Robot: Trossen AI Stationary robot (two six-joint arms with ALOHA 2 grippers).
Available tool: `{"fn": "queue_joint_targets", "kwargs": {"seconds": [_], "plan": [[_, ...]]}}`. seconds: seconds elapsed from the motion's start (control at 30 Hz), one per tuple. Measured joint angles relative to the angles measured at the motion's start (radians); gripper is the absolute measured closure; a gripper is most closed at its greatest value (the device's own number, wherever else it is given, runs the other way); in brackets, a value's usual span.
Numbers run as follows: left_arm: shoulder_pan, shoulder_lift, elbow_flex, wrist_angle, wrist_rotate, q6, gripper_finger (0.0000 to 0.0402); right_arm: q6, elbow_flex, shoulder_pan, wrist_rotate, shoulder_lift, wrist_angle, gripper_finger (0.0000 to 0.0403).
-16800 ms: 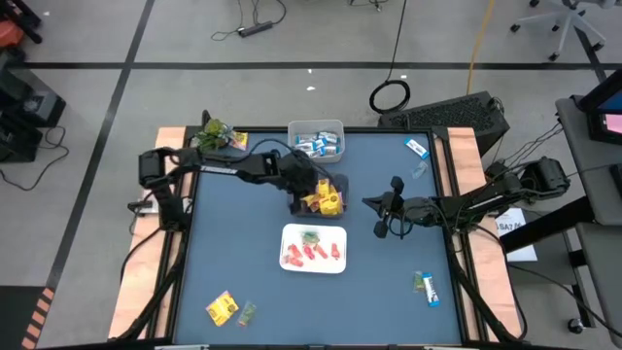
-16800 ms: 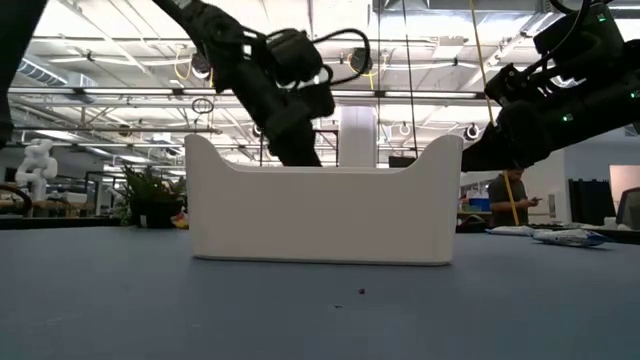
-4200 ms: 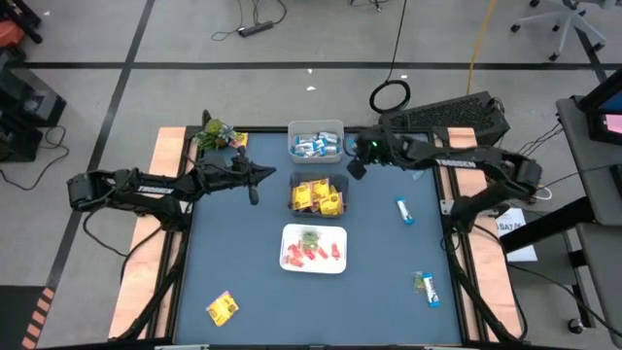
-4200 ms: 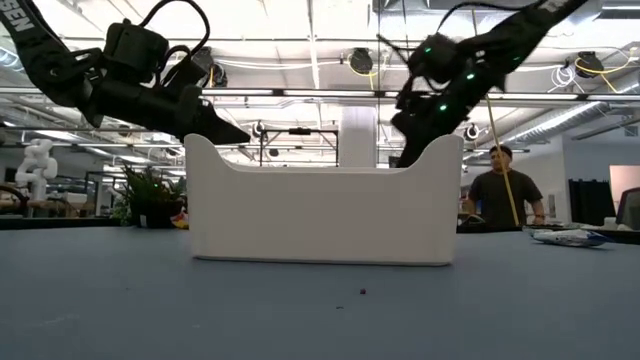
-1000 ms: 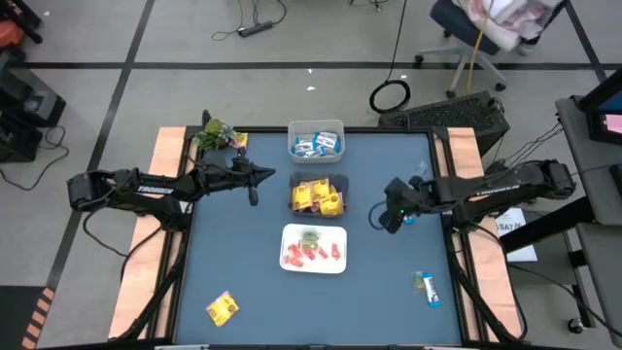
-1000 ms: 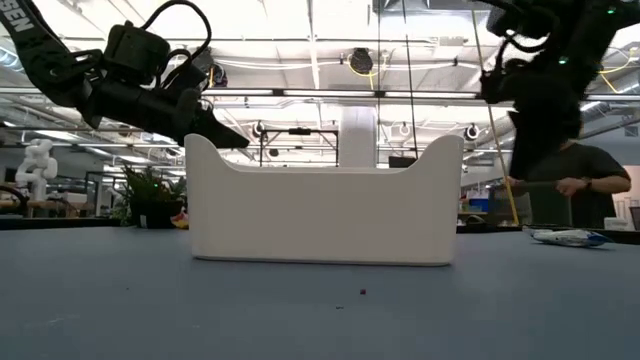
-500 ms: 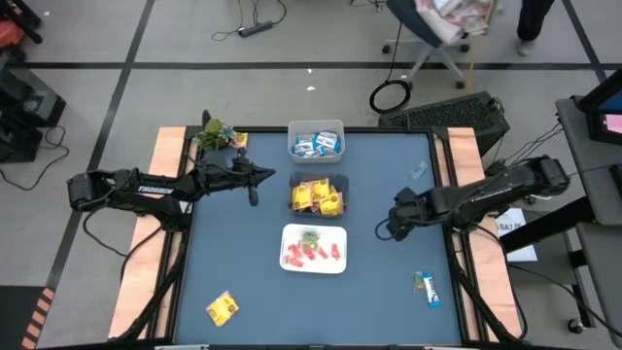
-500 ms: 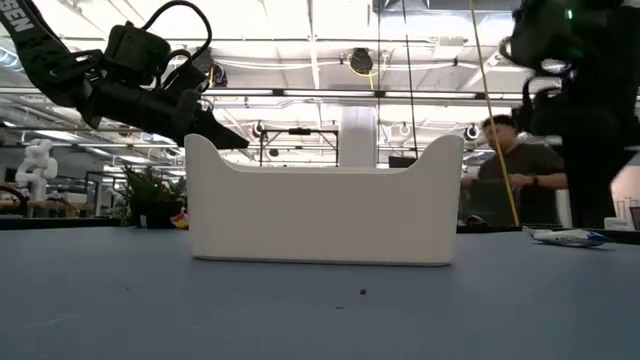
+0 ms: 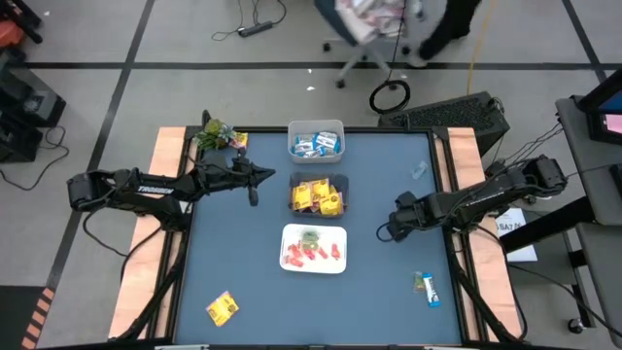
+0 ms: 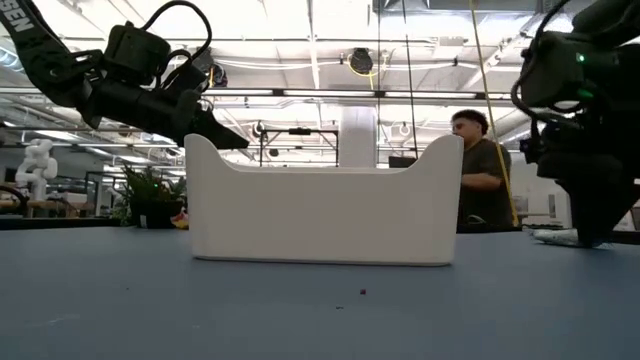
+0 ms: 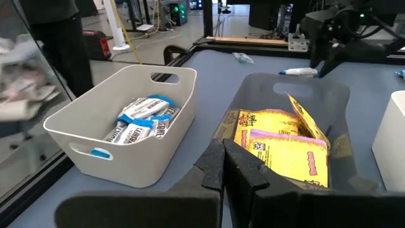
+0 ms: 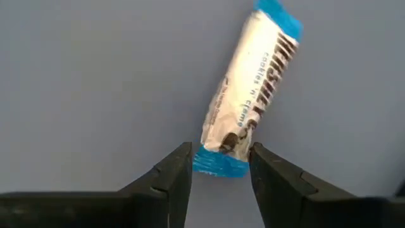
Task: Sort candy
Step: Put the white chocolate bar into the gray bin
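Your right gripper (image 12: 218,166), parted, straddles the glossy blue-and-white bar (image 12: 248,92); your left gripper (image 11: 223,166) hovers closed, empty.

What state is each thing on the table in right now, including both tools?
Left tool: shut, empty, near the bins.
Right tool: open, straddling one end of a blue-and-white bar lying flat.
White bin: holds blue-and-white bars.
Dark bin: holds yellow packets.
White tray: holds red and green pieces.
Yellow packet: loose on the table.

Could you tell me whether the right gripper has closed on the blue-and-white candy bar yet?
Not yet: the right gripper is open, its fingers either side of the blue-and-white wrapped candy bar's near end, which lies flat on the blue table.
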Motion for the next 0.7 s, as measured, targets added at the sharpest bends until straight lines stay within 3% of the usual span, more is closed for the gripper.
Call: {"fn": "queue_joint_targets", "kwargs": {"seconds": [0.2,0.47,0.7], "plan": [[0.000,0.000,0.000,0.000,0.000,0.000,0.0395,0.019,-0.031,-0.001,0.034,-0.001,0.003,0.0293],[0.000,0.000,0.000,0.000,0.000,0.000,0.0395,-0.072,0.001,-0.001,0.067,0.000,-0.006,0.0389],[0.000,0.000,0.000,0.000,0.000,0.000,0.0395,-0.218,0.126,-0.001,0.212,0.000,0.058,0.0397]]}}
